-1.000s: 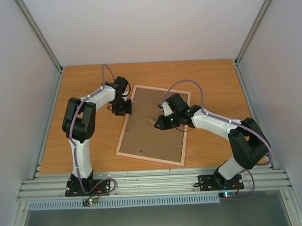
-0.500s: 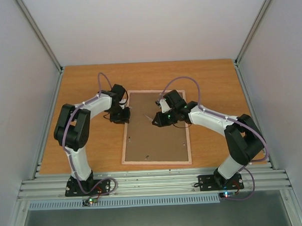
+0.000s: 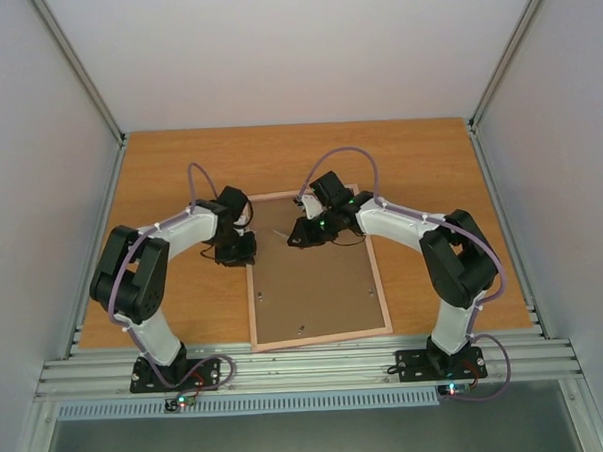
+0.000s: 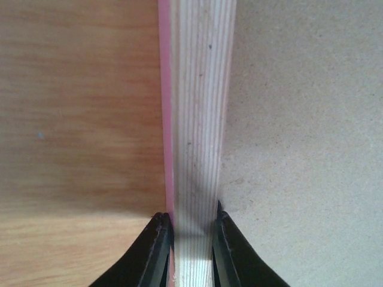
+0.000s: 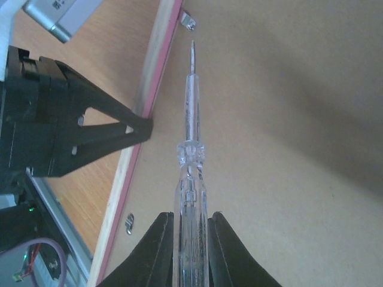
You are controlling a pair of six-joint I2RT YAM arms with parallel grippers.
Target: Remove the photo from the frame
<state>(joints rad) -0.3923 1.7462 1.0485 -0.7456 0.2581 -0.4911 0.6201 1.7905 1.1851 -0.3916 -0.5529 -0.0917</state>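
Note:
The frame (image 3: 382, 295) lies face down on the table, its light wood back up and a pink strip along its edge. A plain brown backing board (image 3: 315, 295) fills it; the photo is hidden. My left gripper (image 3: 245, 250) is shut on the frame's left rail (image 4: 197, 119), one finger on each side (image 4: 192, 224). My right gripper (image 5: 190, 221) is shut on a clear-handled screwdriver (image 5: 190, 149) above the board's far-left part (image 3: 300, 236). Its metal tip points at a small metal clip (image 5: 188, 21) by the rail.
A second metal clip (image 5: 129, 224) sits on the board beside the same rail. The left gripper's black fingers (image 5: 119, 128) show close to the screwdriver in the right wrist view. Bare wooden table (image 4: 78, 119) lies left of the frame; grey walls enclose the table.
The frame has swung from a slant to nearly square with the table and slid nearer. My left gripper has shut on its left rail. The left arm followed; the screwdriver stays gripped.

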